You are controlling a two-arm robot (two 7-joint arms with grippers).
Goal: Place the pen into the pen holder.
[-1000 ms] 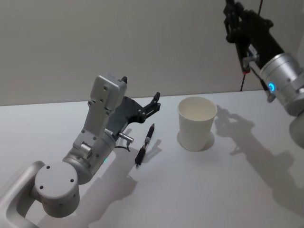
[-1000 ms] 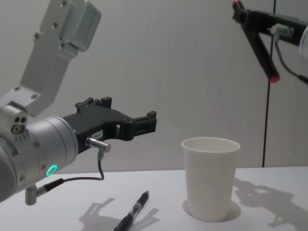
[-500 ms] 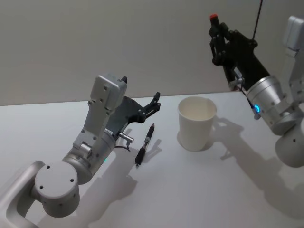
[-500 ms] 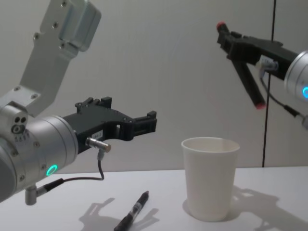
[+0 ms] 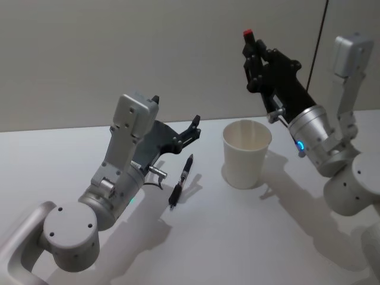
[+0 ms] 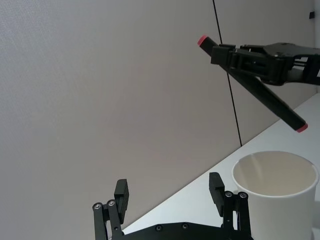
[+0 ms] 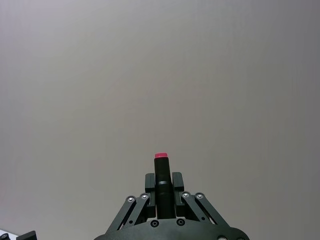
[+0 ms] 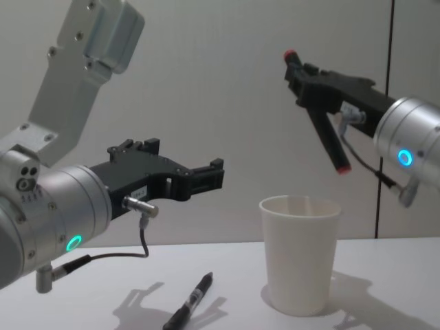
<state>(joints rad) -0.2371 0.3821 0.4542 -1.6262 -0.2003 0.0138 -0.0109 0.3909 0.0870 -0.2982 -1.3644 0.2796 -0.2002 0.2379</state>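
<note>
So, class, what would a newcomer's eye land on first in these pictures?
The right gripper, high on the right, its jaws shut on a tilted black pen with red ends, just above the white paper cup. Next, a second pen lying on the table left of the cup, near the open left gripper.

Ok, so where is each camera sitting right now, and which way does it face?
Head: up high, looking down on the table; both arms show, left hand by the loose pen, right hand raised by the cup.
Chest: low, looking across the table; left hand at left, right hand at right gripping a red-tipped pen.
Left wrist: behind its open hand, facing the cup and wall.
Right wrist: behind its hand, facing bare wall.
Head and chest share the cup and both pens.
</note>
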